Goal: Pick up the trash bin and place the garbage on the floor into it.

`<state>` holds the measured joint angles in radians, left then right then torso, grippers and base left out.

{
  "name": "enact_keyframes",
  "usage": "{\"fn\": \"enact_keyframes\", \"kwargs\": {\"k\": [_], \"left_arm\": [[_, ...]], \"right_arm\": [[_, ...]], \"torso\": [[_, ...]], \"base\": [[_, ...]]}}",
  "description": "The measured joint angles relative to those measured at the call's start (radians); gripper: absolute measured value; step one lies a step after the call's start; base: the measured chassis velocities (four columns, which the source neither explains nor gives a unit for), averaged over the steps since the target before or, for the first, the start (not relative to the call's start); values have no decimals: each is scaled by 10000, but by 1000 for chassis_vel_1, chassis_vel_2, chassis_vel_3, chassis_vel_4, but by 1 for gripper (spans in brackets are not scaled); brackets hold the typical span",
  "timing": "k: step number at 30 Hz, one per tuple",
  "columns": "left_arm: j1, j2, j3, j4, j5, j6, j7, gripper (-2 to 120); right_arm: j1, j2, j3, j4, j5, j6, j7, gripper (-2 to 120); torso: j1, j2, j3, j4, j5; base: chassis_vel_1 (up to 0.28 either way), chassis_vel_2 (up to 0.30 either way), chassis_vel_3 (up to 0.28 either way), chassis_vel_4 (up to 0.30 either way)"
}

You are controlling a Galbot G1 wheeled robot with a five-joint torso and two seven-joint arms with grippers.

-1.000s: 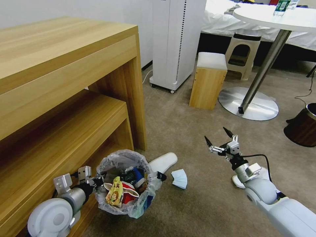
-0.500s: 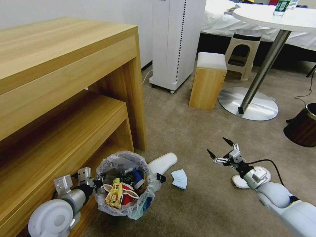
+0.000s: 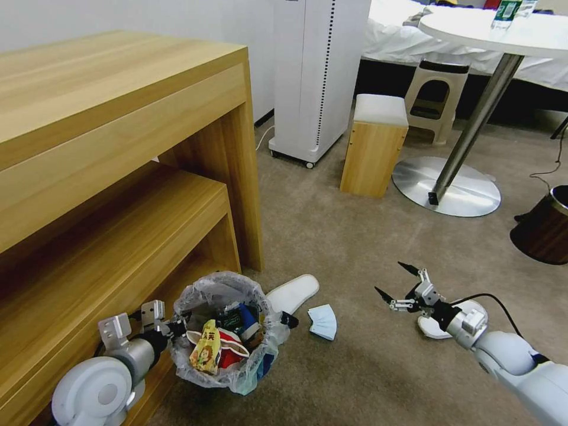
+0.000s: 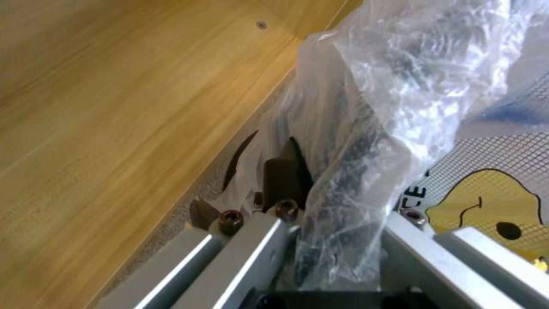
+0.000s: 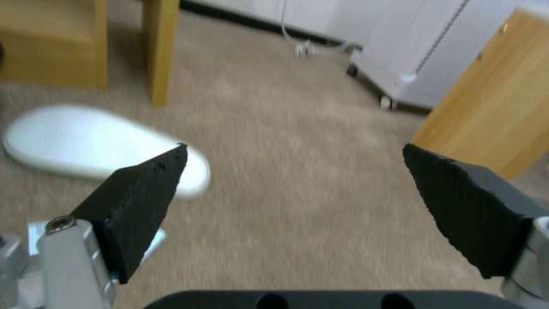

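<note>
The trash bin [image 3: 260, 361], lined with a crinkled clear bag [image 4: 366, 128], stands low beside the wooden shelf unit. It holds a yellow snack wrapper [image 3: 206, 349], a red-white bowl [image 3: 235, 348] and a blue cup [image 3: 248, 322]. My left gripper [image 3: 173, 327] is shut on the bin's near rim, with bag and rim pinched between its jaws [image 4: 337, 240]. On the floor [image 3: 331, 236] to the bin's right lie a white slipper [image 3: 293, 291] [image 5: 85, 141] and a light-blue face mask [image 3: 322, 321]. My right gripper [image 3: 395, 281] [image 5: 294, 148] hangs open above the carpet, right of the mask. A second slipper [image 3: 438, 328] lies under that wrist.
The wooden shelf unit [image 3: 118, 177] fills the left. Farther back stand a white appliance on wheels [image 3: 316, 77], a wooden stool [image 3: 374, 148] and a round table's metal base [image 3: 449, 189]. A brown wood-look bin [image 3: 544, 228] sits at the right edge.
My right gripper has sunk lower and drawn back toward me, staying open. The left gripper and the bin have hardly moved.
</note>
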<state>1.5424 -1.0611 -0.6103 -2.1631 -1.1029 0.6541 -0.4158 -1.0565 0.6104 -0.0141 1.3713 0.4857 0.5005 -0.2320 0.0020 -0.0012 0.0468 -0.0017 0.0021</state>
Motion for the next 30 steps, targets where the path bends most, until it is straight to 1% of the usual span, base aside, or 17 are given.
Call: {"fn": "enact_keyframes", "kwargs": {"k": [2,5,11,16,20,28,30], "left_arm": [[-30,-11,1,0,-22,-2,3,0],[-52,-25,1,-4,-39,-2,1,0],[-86,-45,10,-5,-44,-6,7,0],[-149,-117,40,13,-28,-17,14,0],[-191,-174,48,22,-19,-21,22,0],[-144,-208,124,88,165,-24,50,0],[-159,-257,196,145,246,-24,57,0]], "right_arm": [[221,112,-330,-345,-87,-23,132,96],[305,211,-575,-514,-75,-78,267,96],[107,258,-871,-281,-117,-275,461,96],[124,264,-1467,-390,-536,-306,743,96],[366,242,-2062,-498,-718,-303,878,93],[264,109,-2215,-72,-898,-353,819,92],[56,-55,-2184,310,-742,-426,860,91]], "torso": [[0,0,0,0,2],[0,-1,1,-1,-1],[0,0,0,0,1],[0,0,0,-2,0],[0,0,0,0,0],[0,0,0,-1,2],[0,0,0,0,-1]], "base": [[0,0,0,0],[0,0,0,0],[0,0,0,0],[0,0,0,0],[0,0,0,0],[0,0,0,0],[0,0,0,0]]}}
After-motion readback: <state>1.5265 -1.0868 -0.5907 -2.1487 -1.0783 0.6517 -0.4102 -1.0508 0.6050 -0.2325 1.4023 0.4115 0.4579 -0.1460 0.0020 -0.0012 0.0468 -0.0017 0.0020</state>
